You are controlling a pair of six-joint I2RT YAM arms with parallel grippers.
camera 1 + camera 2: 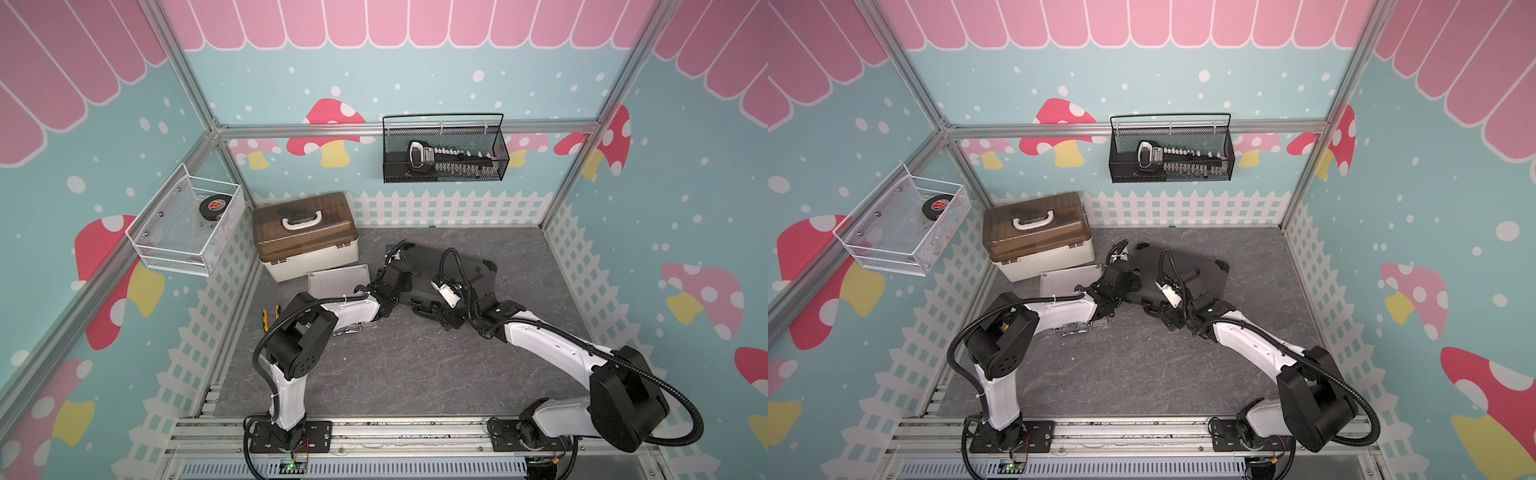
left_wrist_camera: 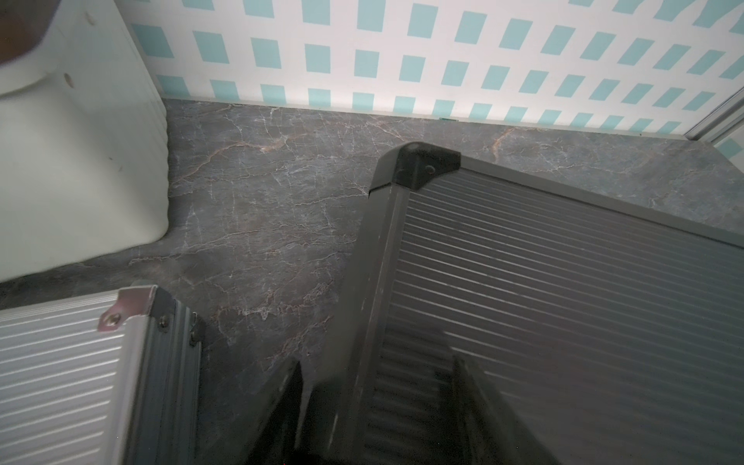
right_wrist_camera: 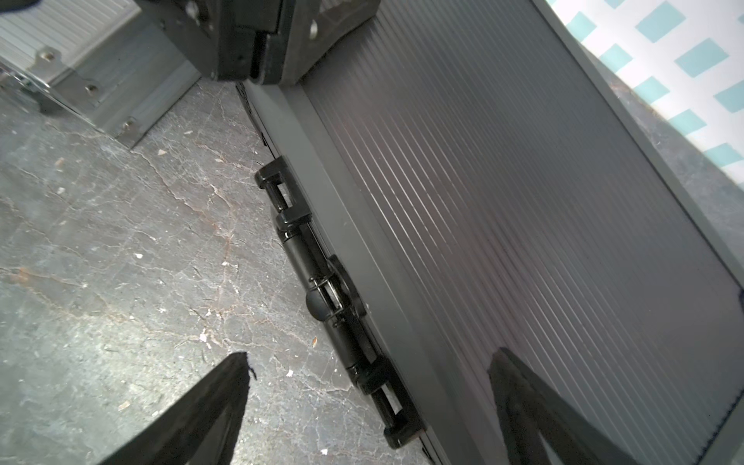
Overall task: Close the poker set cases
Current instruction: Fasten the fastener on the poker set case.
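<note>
The larger dark grey ribbed briefcase with black corners (image 1: 478, 270) lies flat in the back half of the grey marble-patterned table (image 1: 395, 374), about midway between its side edges. Its long axis runs roughly side to side, a little skewed, and its black handle (image 3: 322, 282) is on the long edge facing the table's front. The lid looks down on the base, with only a thin seam at the corner in the left wrist view; whether the latches are fastened I cannot tell. The right gripper (image 3: 370, 354) hangs at that front edge, jaws spread wide and empty, one finger over the table, the other over the ribbed lid, the handle just ahead between them. The left gripper (image 2: 378, 360) is at the case's left short edge, jaws partly apart astride the edge rail, not visibly clamped. The small silver ribbed aluminium briefcase (image 1: 338, 280) lies flat just left of the dark one, near but apart, beside the tall cream box with a brown lid (image 1: 307, 245) toward the back left corner; the left arm crosses above it and is the nearer.
</note>
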